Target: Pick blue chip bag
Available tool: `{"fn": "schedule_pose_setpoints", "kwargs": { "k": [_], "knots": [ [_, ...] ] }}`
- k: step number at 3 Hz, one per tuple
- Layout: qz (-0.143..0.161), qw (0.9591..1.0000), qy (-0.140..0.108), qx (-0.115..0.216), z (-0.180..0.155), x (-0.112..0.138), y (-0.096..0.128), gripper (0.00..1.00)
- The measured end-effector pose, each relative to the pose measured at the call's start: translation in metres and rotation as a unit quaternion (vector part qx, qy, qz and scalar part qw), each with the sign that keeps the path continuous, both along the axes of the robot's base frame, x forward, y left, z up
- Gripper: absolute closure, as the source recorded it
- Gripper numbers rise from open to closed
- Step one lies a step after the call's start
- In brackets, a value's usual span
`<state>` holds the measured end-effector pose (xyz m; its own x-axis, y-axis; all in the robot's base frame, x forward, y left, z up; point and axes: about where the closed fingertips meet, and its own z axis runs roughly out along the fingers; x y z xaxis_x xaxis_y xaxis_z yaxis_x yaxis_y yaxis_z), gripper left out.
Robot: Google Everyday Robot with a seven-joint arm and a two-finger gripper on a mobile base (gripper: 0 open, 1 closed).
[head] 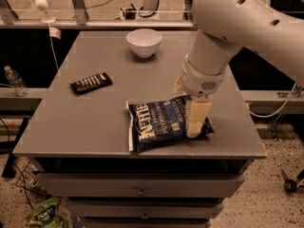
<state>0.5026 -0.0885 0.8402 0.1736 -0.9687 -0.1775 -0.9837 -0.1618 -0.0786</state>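
The blue chip bag (159,123) lies flat on the grey table (85,122) near the front edge, right of centre, its white lettering facing up. My gripper (195,122) hangs from the big white arm and comes down onto the right part of the bag. One cream finger (196,118) shows pressed against the bag's right side; the other finger partly shows to its left, above the bag.
A white bowl (144,42) stands at the back of the table. A small black bar wrapper (90,82) lies at the left. A water bottle (15,81) stands on a ledge left of the table. A green snack bag (43,213) lies on the floor at the lower left.
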Motion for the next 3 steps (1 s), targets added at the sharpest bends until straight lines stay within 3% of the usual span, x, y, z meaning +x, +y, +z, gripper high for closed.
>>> {"fn": "schedule_pose_setpoints", "kwargs": {
  "k": [2, 3],
  "knots": [
    [-0.022, 0.9997, -0.013, 0.002, 0.009, 0.004, -0.015, 0.65],
    [-0.041, 0.998, -0.044, 0.02, 0.035, 0.011, -0.031, 0.89]
  ]
}}
